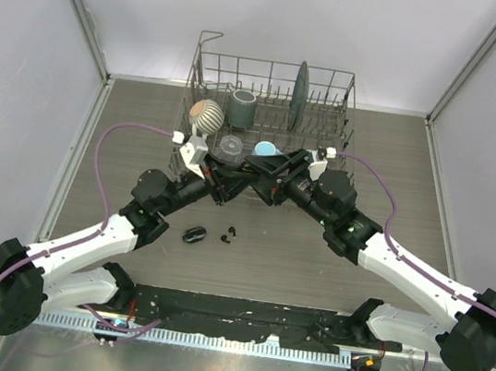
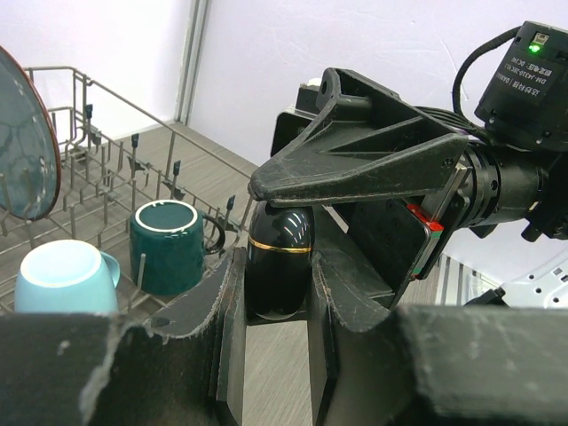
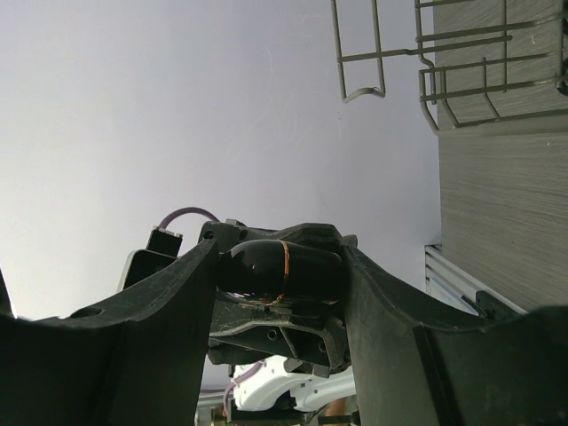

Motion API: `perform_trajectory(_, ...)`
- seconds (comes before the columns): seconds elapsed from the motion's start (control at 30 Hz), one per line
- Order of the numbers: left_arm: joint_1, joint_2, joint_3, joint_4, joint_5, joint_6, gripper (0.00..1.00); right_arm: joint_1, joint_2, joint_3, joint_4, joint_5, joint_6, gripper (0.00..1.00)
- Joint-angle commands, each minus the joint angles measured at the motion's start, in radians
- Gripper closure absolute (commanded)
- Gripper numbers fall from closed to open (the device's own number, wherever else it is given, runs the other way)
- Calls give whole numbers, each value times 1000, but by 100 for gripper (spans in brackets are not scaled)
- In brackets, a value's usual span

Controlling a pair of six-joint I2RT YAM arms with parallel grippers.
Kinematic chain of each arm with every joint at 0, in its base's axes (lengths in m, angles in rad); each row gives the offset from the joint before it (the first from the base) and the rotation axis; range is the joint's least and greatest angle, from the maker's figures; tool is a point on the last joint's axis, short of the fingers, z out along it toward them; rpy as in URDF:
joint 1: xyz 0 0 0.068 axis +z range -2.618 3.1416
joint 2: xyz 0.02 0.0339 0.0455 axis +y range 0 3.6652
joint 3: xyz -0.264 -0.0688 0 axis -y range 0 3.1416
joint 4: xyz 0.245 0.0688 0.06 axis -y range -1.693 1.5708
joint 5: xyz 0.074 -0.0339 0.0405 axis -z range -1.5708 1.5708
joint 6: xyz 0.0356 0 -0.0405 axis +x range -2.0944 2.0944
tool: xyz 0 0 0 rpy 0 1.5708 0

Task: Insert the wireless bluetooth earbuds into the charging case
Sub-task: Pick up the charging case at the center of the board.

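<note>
A glossy black charging case with a thin gold band (image 2: 278, 253) is held in the air between both grippers above the table's middle. My left gripper (image 1: 232, 185) is shut on its lower half; the jaws show in the left wrist view (image 2: 275, 297). My right gripper (image 1: 265, 184) is shut on the same case (image 3: 282, 271) from the other side, one finger (image 2: 355, 169) lying over its top. Two tiny black earbuds (image 1: 227, 234) lie on the table below, next to a second black oval case (image 1: 194, 233). Any other earbuds are hidden.
A wire dish rack (image 1: 347, 116) stands right behind the grippers, holding a striped ball (image 1: 207, 114), a grey cup (image 1: 243, 104), an upright plate (image 1: 301, 86), a light blue cup (image 2: 62, 277) and a dark teal mug (image 2: 167, 246). Grey walls close both sides.
</note>
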Motion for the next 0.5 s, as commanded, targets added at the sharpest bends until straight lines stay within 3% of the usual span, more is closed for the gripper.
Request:
perform_trajectory(0.0,6,0,27,73,-19,-13,77,2,2,14,38,-9,3,99)
perform_trajectory(0.4,6,-2,27,64,-12,-18,62,2,8,26,35,-6,-7,99)
perform_trajectory(0.47,6,0,27,63,-6,-18,66,2,6,24,35,-3,-7,99)
